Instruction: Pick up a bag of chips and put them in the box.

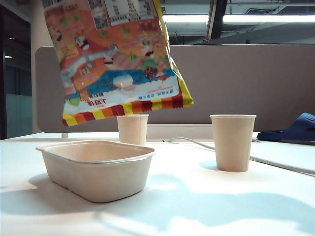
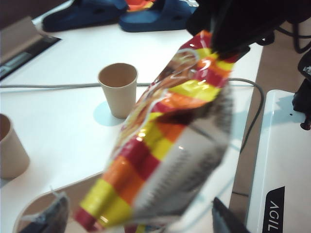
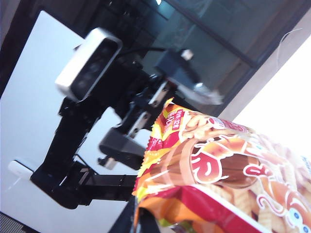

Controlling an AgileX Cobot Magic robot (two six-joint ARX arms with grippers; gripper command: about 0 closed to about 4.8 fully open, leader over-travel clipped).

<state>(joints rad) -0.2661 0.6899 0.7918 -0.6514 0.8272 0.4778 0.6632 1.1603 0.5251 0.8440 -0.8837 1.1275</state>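
My right end effector (image 3: 146,216), pinching the bag of chips (image 1: 115,54), hangs it upper left above the box (image 1: 96,167) for release; my left end effector (image 2: 141,218), spread, stands around the bag.

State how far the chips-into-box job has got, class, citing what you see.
Done: the bag of chips is off the table, hanging above the box. In hand: the right end effector is shut on one striped end, and the left end effector stands open around the bag. Left: lowering it into the box and letting go.
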